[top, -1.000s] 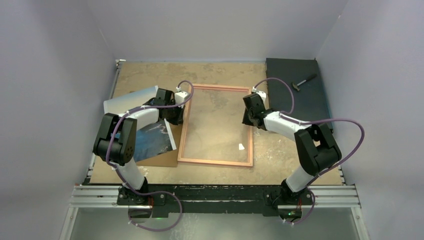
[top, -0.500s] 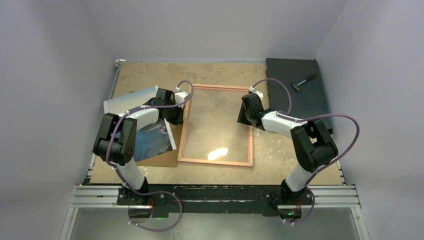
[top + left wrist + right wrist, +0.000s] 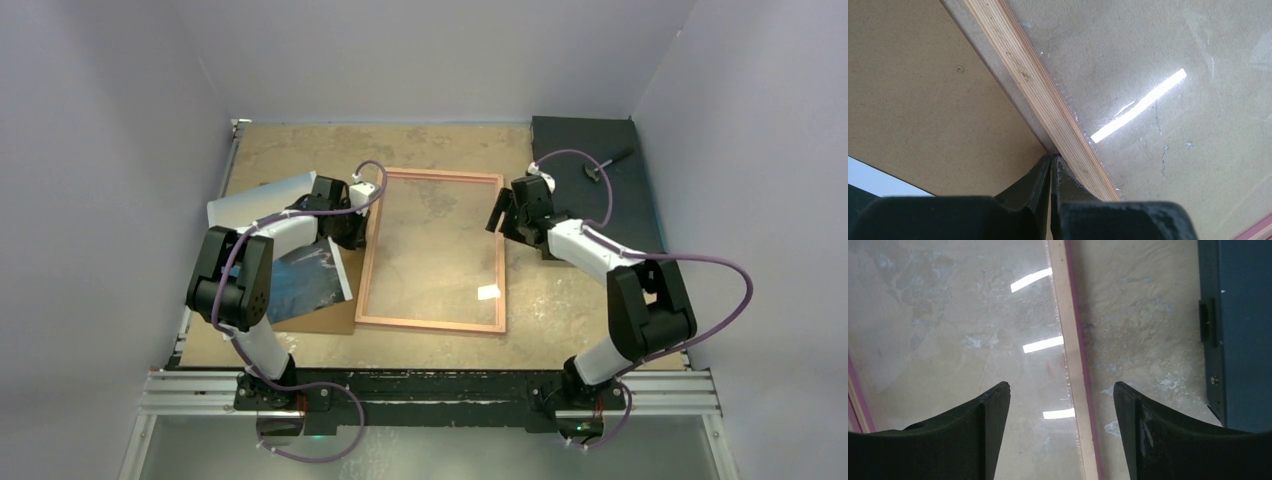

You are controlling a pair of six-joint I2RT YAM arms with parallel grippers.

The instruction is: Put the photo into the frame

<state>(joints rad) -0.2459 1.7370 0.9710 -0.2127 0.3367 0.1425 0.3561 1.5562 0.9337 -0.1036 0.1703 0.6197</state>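
The frame (image 3: pixel 431 324) lies flat in the middle of the table, pale wood side up, with glare on its clear pane. The photo (image 3: pixel 300 281), dark blue with a white border, lies left of it on a brown backing board (image 3: pixel 335 318), partly hidden under my left arm. My left gripper (image 3: pixel 362 236) is shut with nothing between its jaws, and its tips (image 3: pixel 1051 158) touch the outer edge of the frame's left rim (image 3: pixel 1020 70). My right gripper (image 3: pixel 498 212) is open and hovers over the right rim (image 3: pixel 1071 365), one finger on either side (image 3: pixel 1062 388).
A black case lies at the far right of the table, with a small hammer (image 3: pixel 603 164) on it. Its edge (image 3: pixel 1243 330) shows in the right wrist view. Grey walls close in the table on three sides.
My right gripper has opened and moved back and to the right, along the frame's right rim. The glare on the pane has shifted. The left arm has not moved.
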